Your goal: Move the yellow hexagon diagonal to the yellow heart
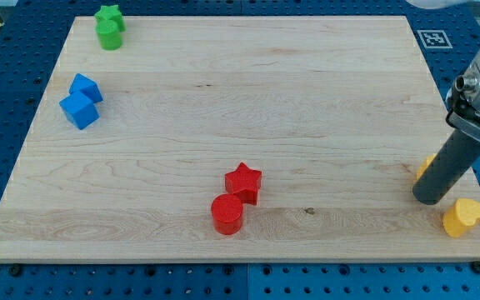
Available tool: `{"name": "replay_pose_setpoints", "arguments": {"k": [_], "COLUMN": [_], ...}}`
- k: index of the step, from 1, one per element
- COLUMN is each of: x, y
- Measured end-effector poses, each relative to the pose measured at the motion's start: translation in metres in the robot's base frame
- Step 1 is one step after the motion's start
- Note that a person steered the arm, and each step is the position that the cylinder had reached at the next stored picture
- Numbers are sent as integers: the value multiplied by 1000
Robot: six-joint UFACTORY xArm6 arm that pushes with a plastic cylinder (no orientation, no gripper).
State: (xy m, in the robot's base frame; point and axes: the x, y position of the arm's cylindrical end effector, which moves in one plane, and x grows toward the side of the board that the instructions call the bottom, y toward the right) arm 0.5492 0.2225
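Observation:
The yellow heart [464, 217] lies at the board's lower right corner. The yellow hexagon [426, 166] is just up and left of it, mostly hidden behind my rod, with only a small orange-yellow edge showing. My tip [429, 198] rests on the board between the two, touching or nearly touching the hexagon and just left of the heart.
A red star [243, 182] and a red cylinder [227, 214] sit together at bottom centre. Two blue blocks [81, 101] sit at the left edge. A green block [109, 27] is at the top left. The wooden board [240, 92] ends just right of the heart.

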Motion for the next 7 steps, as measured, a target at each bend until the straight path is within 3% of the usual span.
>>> {"name": "replay_pose_setpoints", "arguments": {"k": [1,3,4,6,7], "x": [-16,-87,-89,4,4], "y": [0,-6,94,121,121]}}
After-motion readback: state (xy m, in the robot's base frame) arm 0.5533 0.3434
